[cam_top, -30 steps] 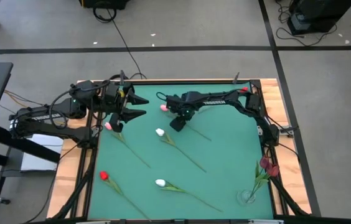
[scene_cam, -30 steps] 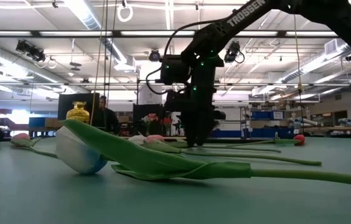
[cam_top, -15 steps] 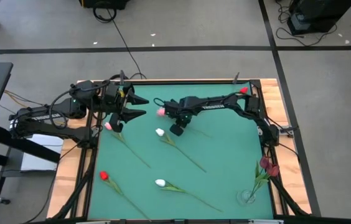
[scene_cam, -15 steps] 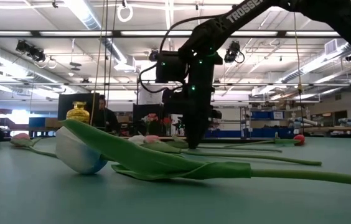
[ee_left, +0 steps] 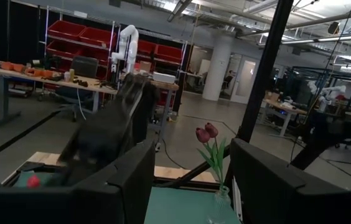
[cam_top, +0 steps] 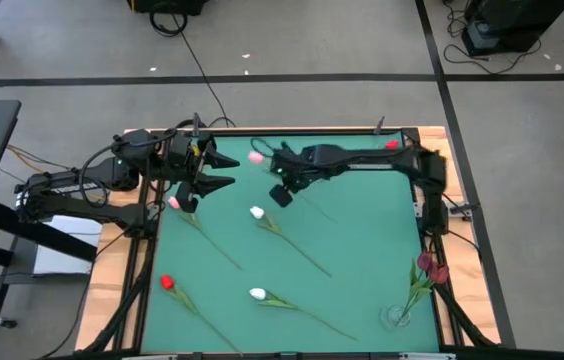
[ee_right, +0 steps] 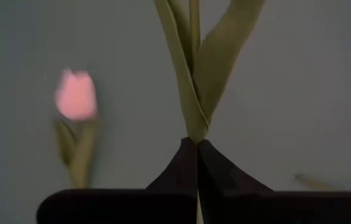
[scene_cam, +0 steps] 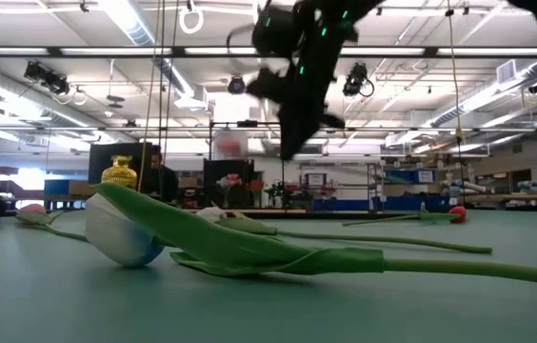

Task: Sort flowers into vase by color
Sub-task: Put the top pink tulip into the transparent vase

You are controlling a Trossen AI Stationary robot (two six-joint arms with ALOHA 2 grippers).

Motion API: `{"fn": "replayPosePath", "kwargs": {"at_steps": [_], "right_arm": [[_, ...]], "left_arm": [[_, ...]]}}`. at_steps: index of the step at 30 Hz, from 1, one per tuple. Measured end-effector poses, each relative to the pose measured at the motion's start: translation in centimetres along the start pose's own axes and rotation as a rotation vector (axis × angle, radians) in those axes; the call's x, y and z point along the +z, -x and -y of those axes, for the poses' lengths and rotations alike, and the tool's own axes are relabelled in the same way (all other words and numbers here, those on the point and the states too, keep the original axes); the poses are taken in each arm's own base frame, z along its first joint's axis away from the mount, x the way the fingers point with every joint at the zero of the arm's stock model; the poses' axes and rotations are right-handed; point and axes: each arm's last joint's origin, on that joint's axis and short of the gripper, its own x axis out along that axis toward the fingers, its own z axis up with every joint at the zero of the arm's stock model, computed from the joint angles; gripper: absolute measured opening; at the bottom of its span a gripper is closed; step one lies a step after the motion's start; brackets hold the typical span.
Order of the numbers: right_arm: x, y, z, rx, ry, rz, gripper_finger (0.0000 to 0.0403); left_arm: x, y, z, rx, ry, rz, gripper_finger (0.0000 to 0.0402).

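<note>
A green mat point(cam_top: 362, 250) covered the table, framed by bare wooden edging point(cam_top: 459, 190). A black cable point(cam_top: 194, 55) ran across the grey floor beyond it. In the low view, a person point(scene_cam: 161, 178) stood in the room behind, beside a yellow ornate jar point(scene_cam: 119, 173). Red storage bins point(ee_left: 70, 31) lined shelving in the left wrist view.

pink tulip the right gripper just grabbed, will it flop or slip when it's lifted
Probably some flop: the right gripper is shut on the pink tulip by its thin stem, with the head well out to one side. It looks light, so slipping seems unlikely, though so narrow a stem could twist between the fingers.
</note>
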Motion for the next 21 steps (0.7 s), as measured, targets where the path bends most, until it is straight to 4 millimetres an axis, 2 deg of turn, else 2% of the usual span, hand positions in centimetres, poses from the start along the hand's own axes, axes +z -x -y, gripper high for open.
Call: {"fn": "replayPosePath", "kwargs": {"at_steps": [3, 6, 10, 14, 21], "right_arm": [[0.2, 4.9, -0.1, 0.021, -0.038, 0.147, 0.0002], [-0.6, 9.9, -0.4, 0.032, -0.042, 0.292, 0.0001], [-3.6, 14.8, -0.7, 0.055, -0.022, 0.427, 0.0001], [-8.0, 18.1, -0.4, 0.164, -0.016, 0.550, 0.0000], [-14.8, 20.7, 0.4, 0.577, 0.026, 0.711, 0.0000]], "left_arm": [[0.0, 0.0, 0.0, 0.000, 0.000, 0.000, 0.0215], [0.0, 0.0, 0.0, 0.000, 0.000, 0.000, 0.0215], [0.0, 0.0, 0.0, 0.000, 0.000, 0.000, 0.0215], [0.0, 0.0, 0.0, 0.000, 0.000, 0.000, 0.0215], [0.0, 0.0, 0.0, 0.000, 0.000, 0.000, 0.0215]]}}
